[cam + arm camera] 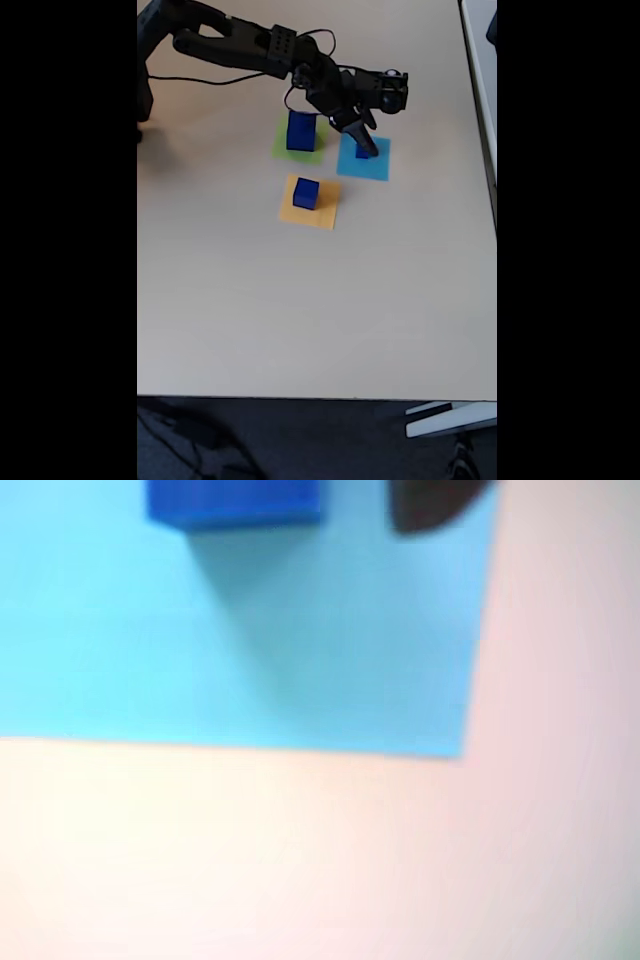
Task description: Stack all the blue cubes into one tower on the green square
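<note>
Your largest blue cube (301, 131) stands upright on the green square (283, 150), its long axis vertical, tall enough that it may be two stacked. A smaller blue cube (306, 193) sits square on the orange-yellow sheet (325, 214). The smallest blue cube (235, 503) rests on the cyan sheet (300, 660), a flat dark-blue face toward the wrist camera. Your gripper (366, 149) reaches down right at it; its fingers are partly open.
</note>
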